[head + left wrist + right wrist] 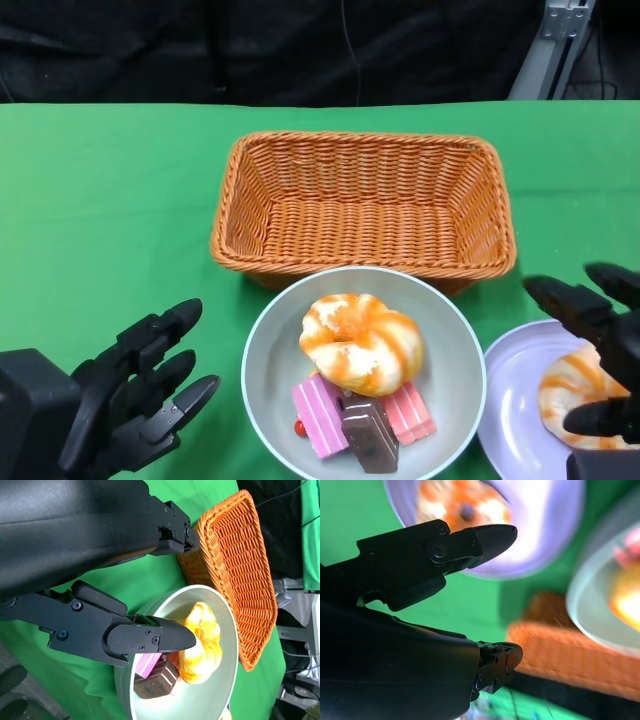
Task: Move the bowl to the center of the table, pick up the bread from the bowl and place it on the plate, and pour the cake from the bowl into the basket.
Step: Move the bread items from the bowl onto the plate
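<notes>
The bowl [455,345] sits between my two hands, just in front of the basket [365,200]. In it, the bread [360,342] lies to the right of my left hand [135,395], whose fingers are apart and empty. My right hand [595,345], also spread and holding nothing, hovers over the plate [510,400], and I judge it nearer the bread, which lies to its left.

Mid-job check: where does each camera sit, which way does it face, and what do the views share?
Head view: high on the robot, looking down at the basket, bowl and plate; left hand and right hand both show.
Right wrist view: behind the right hand, facing the blurred plate, with bowl and basket beyond.
Left wrist view: behind the left hand, facing bowl and basket.
All three share bowl and basket.
</notes>
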`<state>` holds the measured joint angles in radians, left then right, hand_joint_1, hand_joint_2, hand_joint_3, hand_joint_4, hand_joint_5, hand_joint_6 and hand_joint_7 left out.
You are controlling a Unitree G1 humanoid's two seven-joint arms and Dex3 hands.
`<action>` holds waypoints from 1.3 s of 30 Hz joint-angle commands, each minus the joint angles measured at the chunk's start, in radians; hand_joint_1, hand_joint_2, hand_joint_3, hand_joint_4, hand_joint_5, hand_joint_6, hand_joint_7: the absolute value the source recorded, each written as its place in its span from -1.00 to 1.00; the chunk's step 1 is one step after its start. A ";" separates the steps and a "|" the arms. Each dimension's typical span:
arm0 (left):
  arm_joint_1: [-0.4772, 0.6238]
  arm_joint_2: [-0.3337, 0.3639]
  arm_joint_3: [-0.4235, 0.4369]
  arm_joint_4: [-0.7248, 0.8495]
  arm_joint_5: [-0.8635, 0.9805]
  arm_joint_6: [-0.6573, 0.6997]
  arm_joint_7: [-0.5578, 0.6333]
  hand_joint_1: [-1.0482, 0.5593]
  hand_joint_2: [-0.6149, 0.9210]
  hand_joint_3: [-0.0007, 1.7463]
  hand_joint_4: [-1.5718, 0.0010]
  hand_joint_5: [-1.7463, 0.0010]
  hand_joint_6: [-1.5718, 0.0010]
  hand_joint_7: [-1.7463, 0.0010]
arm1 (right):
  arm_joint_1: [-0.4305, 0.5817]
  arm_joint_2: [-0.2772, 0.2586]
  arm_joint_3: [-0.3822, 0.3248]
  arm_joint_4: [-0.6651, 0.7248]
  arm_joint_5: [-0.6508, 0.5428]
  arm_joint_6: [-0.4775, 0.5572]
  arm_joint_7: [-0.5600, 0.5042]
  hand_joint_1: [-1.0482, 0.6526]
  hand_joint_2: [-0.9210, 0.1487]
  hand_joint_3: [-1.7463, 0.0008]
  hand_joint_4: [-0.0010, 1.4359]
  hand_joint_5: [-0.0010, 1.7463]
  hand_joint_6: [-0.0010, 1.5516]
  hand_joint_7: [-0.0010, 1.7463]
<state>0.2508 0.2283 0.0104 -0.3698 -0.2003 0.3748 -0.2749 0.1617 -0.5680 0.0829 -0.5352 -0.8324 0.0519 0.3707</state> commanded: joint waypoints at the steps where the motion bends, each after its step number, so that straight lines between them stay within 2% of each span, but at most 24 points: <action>1: 0.000 0.016 0.004 -0.006 0.007 -0.001 -0.007 -0.50 1.00 -0.59 0.85 0.80 0.76 1.00 | 0.011 0.035 -0.027 -0.071 0.047 -0.051 -0.067 -0.62 -0.99 0.94 -0.89 -0.93 -0.89 -0.95; 4: 0.000 0.011 0.006 -0.009 -0.004 0.006 -0.010 -0.50 1.00 -0.58 0.84 0.79 0.76 1.00 | 0.012 0.068 -0.025 -0.076 0.076 -0.108 -0.129 -0.52 -0.97 0.98 -0.81 -0.87 -0.81 -0.91; 5: -0.001 0.009 0.008 -0.009 -0.010 0.009 -0.012 -0.49 1.00 -0.59 0.84 0.79 0.76 1.00 | 0.012 0.076 -0.025 -0.076 0.085 -0.122 -0.141 -0.49 -0.98 0.98 -0.83 -0.80 -0.80 -0.90; 6: -0.001 0.009 0.008 -0.010 -0.013 0.012 -0.013 -0.49 1.00 -0.59 0.84 0.79 0.76 1.00 | 0.012 0.082 -0.026 -0.075 0.090 -0.132 -0.148 -0.47 -0.99 0.99 -0.93 -0.61 -0.80 -0.87; 10: 0.007 0.016 -0.002 -0.013 0.013 0.000 -0.008 -0.49 1.00 -0.59 0.84 0.79 0.76 1.00 | -0.007 0.125 -0.005 -0.087 0.133 -0.165 -0.160 -0.43 -1.00 0.98 -1.00 -0.36 -0.79 -0.83; 15: 0.014 0.019 -0.001 -0.011 0.016 -0.011 -0.015 -0.50 1.00 -0.58 0.85 0.80 0.76 1.00 | -0.021 0.151 0.010 -0.096 0.148 -0.170 -0.144 -0.42 -1.00 0.97 -1.00 -0.33 -0.79 -0.82; 20: 0.019 0.024 0.003 -0.014 0.015 -0.010 -0.020 -0.52 1.00 -0.58 0.85 0.80 0.75 0.99 | -0.097 0.176 0.073 -0.069 0.168 -0.205 -0.132 -0.40 -1.00 0.99 -1.00 -0.24 -0.78 -0.78; 25: 0.019 0.026 -0.002 -0.020 0.024 -0.004 -0.019 -0.52 1.00 -0.59 0.85 0.80 0.76 1.00 | -0.128 0.193 0.107 -0.031 0.173 -0.242 -0.147 -0.41 -0.96 1.00 -1.00 -0.17 -0.75 -0.74; 34: 0.017 0.008 -0.012 -0.024 0.026 0.000 -0.004 -0.53 1.00 -0.60 0.84 0.80 0.75 0.99 | -0.199 0.233 0.196 0.082 0.120 -0.281 -0.167 -0.39 -0.91 1.00 -0.98 -0.13 -0.72 -0.73; 39: 0.015 -0.001 -0.013 -0.024 0.021 0.000 -0.004 -0.53 1.00 -0.62 0.84 0.81 0.75 1.00 | -0.215 0.240 0.217 0.120 0.104 -0.297 -0.176 -0.36 -0.88 1.00 -0.94 -0.15 -0.69 -0.74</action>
<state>0.2675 0.2222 -0.0079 -0.3809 -0.1822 0.3726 -0.2862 -0.0394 -0.3238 0.2957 -0.4257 -0.7271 -0.2365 0.2053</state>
